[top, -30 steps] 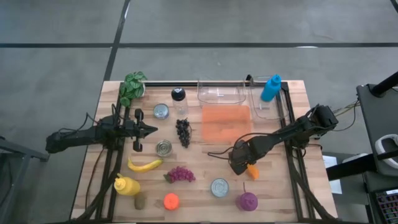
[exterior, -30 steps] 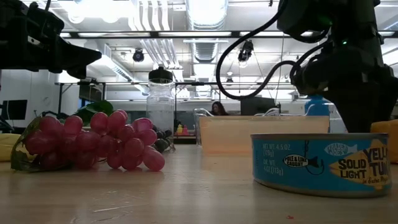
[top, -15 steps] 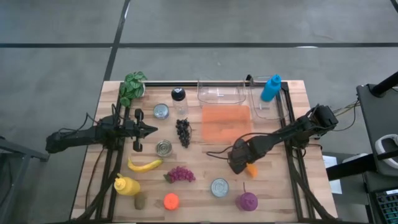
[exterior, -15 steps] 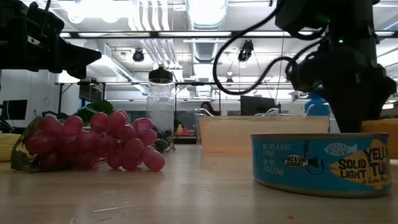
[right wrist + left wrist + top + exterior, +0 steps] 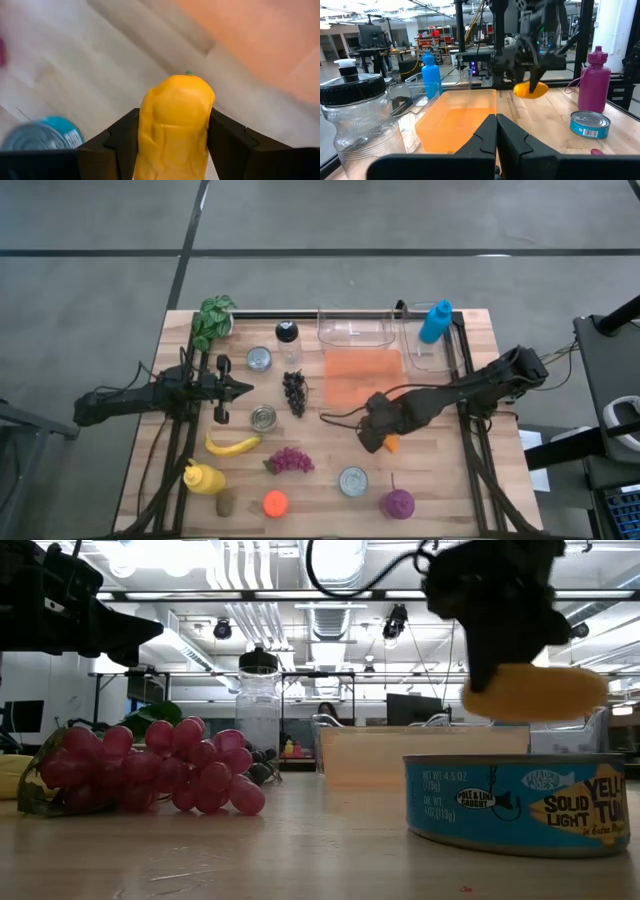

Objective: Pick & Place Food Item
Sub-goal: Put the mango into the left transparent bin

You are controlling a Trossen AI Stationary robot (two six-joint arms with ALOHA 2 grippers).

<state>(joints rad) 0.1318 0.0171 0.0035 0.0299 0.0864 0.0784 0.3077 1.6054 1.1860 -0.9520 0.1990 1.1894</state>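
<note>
Small orange-yellow plastic pepper sits clamped in the right gripper, lifted clear of the wooden table, just short of the shallow translucent orange bin ahead. Advice: carry level, release only over the bin. Left gripper waits, fingers together. Counted: three tins, two grape bunches, one banana.
</note>
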